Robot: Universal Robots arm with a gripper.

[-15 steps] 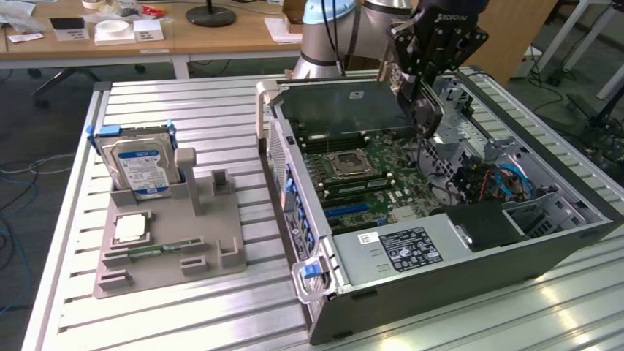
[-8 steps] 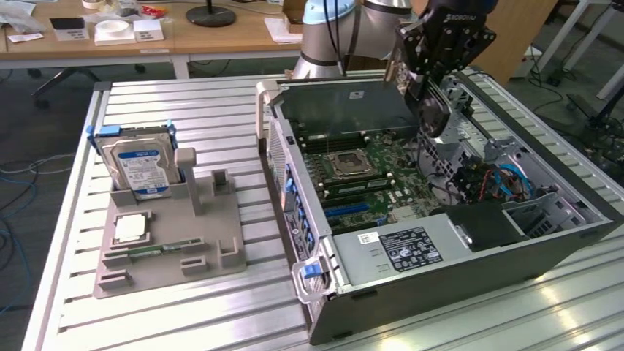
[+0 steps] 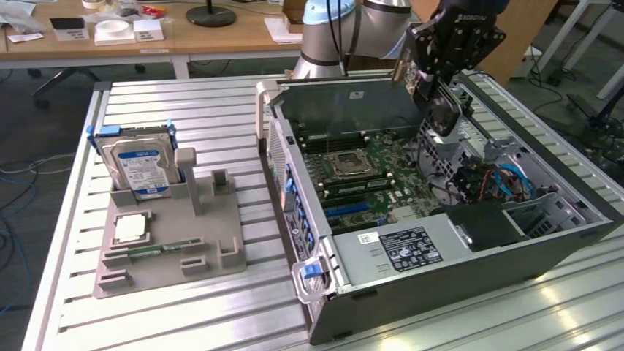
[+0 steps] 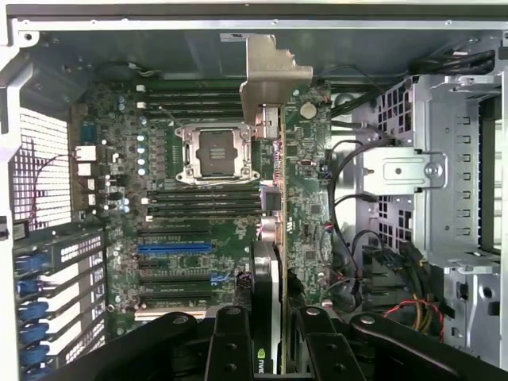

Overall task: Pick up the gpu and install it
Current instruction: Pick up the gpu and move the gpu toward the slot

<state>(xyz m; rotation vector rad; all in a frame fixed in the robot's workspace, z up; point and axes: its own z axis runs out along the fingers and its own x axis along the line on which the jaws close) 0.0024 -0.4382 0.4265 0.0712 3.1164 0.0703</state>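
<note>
My gripper (image 3: 436, 79) hangs over the open computer case (image 3: 419, 274) and is shut on the gpu (image 3: 440, 110). The card hangs on edge below the fingers, its black cooler facing the exterior view's left. In the wrist view the gpu (image 4: 276, 230) appears edge-on between the black fingers (image 4: 230, 345), and its silver bracket (image 4: 266, 75) points toward the top of the picture. It is held above the green motherboard (image 4: 175, 198), beside the CPU socket (image 4: 216, 152). The blue expansion slot (image 4: 175, 248) lies off to one side of the card.
A grey fixture (image 3: 171, 256) on the slatted table holds a silver hard drive (image 3: 139, 168), a CPU (image 3: 131, 228) and a narrow memory stick (image 3: 156, 250). Inside the case, a metal drive cage (image 4: 452, 175) and loose cables (image 4: 357, 238) crowd one side of the card.
</note>
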